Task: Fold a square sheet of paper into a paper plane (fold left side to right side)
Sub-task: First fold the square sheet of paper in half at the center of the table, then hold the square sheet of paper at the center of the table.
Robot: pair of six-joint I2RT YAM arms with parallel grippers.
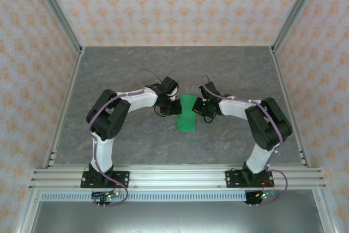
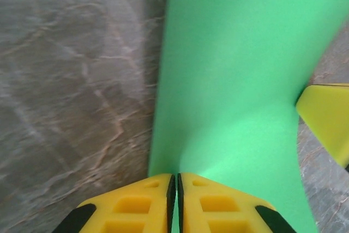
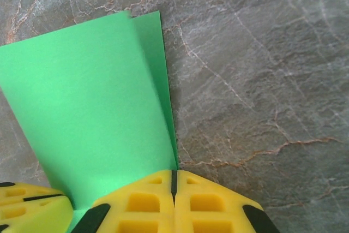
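Observation:
The square sheet of paper [image 1: 187,115] is bright green and lies doubled over at mid-table between my two grippers. In the right wrist view the upper layer [image 3: 92,107] is lifted, and a strip of the lower layer [image 3: 151,42] peeks out beyond it. My left gripper [image 2: 174,175] is slightly open, with a sliver of green paper [image 2: 240,69] between its pads. My right gripper [image 3: 174,172] is shut where the paper's right edge runs into its seam. Each wrist view catches the other gripper's yellow fingers [image 2: 327,118] [image 3: 27,205] close by. The paper plane is out of view.
The grey marbled tabletop [image 1: 136,75] is walled by patterned panels on three sides, with metal posts at the back corners. An aluminium rail [image 1: 174,177] carrying both arm bases runs along the near edge.

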